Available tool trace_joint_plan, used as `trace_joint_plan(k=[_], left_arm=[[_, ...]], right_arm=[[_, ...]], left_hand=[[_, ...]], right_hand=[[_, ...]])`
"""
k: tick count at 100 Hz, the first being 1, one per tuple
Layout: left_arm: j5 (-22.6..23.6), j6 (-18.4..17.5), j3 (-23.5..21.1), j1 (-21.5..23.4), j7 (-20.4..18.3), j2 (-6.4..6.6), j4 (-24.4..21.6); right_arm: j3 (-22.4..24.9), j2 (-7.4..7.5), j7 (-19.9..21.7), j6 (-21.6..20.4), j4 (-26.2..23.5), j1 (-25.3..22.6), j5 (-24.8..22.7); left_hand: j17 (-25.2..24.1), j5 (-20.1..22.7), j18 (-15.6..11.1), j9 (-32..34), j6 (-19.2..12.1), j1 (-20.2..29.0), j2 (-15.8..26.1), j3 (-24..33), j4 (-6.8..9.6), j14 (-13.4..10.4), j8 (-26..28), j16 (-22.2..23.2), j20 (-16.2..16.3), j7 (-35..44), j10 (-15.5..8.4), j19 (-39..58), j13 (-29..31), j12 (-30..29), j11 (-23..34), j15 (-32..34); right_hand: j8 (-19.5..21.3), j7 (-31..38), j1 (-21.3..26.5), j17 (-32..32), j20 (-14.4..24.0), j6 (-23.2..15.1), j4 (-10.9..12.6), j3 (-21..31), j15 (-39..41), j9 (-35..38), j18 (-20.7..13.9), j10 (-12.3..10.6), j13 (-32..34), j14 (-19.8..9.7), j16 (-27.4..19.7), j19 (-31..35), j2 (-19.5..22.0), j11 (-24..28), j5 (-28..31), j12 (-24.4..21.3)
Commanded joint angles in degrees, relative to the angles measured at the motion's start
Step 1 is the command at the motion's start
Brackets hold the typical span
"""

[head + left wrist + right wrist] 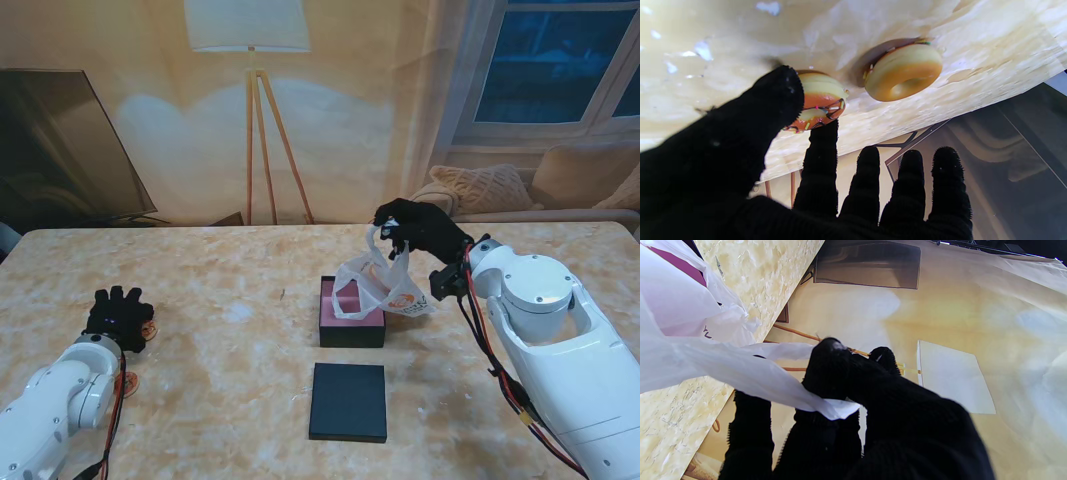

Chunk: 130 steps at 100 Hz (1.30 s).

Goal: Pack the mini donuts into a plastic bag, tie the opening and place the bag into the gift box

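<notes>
My right hand (415, 230) is shut on the handles of a white plastic bag (385, 285), pinched between thumb and fingers (826, 373). The bag hangs, with an orange logo printed on it, over the right part of the open gift box (336, 331), which has a pink inside. My left hand (118, 315) lies low on the table at the left with fingers spread. A sprinkled mini donut (821, 100) rests on the table between its thumb (780, 90) and index fingertip (821, 133). A second donut (903, 71) lies just beyond, underside showing.
The box's black lid (348, 401) lies flat nearer to me than the box. A small orange thing (127, 383) shows beside my left forearm. A dark screen, a floor lamp and a sofa stand beyond the table's far edge.
</notes>
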Motion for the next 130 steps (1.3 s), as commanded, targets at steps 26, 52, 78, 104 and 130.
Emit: trace_joint_plan(k=[26,52,78,104,130], left_arm=[[-1.4,-0.5,0.6,-0.2,1.3,-0.59,0.7],[-1.7,-3.7,-0.6,0.6,3.3,-0.80,-1.2],[-1.2,-7.6,-2.5,2.2,4.1,-1.09,-6.0],[-3.7,-13.8,-3.5,3.2,-0.2,-1.48,-13.0],[-11.6,-17.5,0.8,-1.3,-8.9,-1.82,-17.4]], right_arm=[[0.0,-0.31,0.6,0.2,-0.3,-0.6,-0.1],[0.1,-0.27,0.7,0.0,-0.3,-0.8,-0.2],[0.2,-0.27,0.6,0.0,-0.4,-0.8,-0.1],[0.3,-0.26,0.7,-0.2,-0.3,-0.9,-0.1],[0.3,-0.26,0.7,-0.3,-0.4,-1.0,0.0]], left_hand=[[0.8,8.2,1.1,7.8,-6.2,10.2,-4.1,-6.9,-8.25,0.0,-0.2,1.6,-0.6,25.9,-2.3,2.2,4.0,1.5,4.0,2.2],[3.8,9.8,0.8,20.0,-3.2,13.1,-2.5,-7.9,-7.51,-1.3,-1.6,2.7,-1.0,31.8,-2.6,5.1,12.8,2.5,8.2,4.9],[11.3,9.9,1.9,35.1,0.1,15.5,-1.0,-9.0,-6.55,1.1,-0.1,12.0,3.9,31.9,-0.7,16.5,28.4,9.0,15.4,16.7],[17.7,8.8,3.4,45.3,0.5,17.1,0.3,-8.9,-5.46,1.3,3.7,16.5,7.2,31.7,-0.9,22.5,36.3,17.0,12.8,22.9],[19.2,10.4,3.4,46.9,1.9,16.6,-1.0,-7.8,-5.69,1.7,3.7,17.6,7.5,30.9,-0.1,23.8,38.0,18.3,12.8,24.1]], right_hand=[[0.5,-0.4,3.5,-0.2,0.9,-0.9,0.9,3.3,0.6,2.1,-1.0,-4.8,0.9,-3.1,1.1,0.7,2.7,3.8,0.5,1.4],[0.5,-0.4,3.5,0.0,0.9,-0.9,0.9,3.4,0.6,2.1,-1.0,-4.8,0.9,-3.1,1.0,0.8,2.6,3.8,0.5,1.4],[0.5,-0.5,3.5,-0.1,0.9,-0.9,0.9,3.3,0.6,2.1,-0.9,-4.8,0.9,-3.1,1.0,0.7,2.7,3.9,0.5,1.4],[0.5,-0.5,3.5,-0.1,0.8,-0.9,0.9,3.3,0.6,2.1,-1.0,-4.7,0.9,-3.1,1.0,0.7,2.6,3.9,0.5,1.4],[0.5,-0.5,3.5,-0.1,0.8,-0.8,0.9,3.3,0.6,2.1,-1.0,-4.7,0.9,-3.1,1.0,0.7,2.7,3.8,0.5,1.3]])
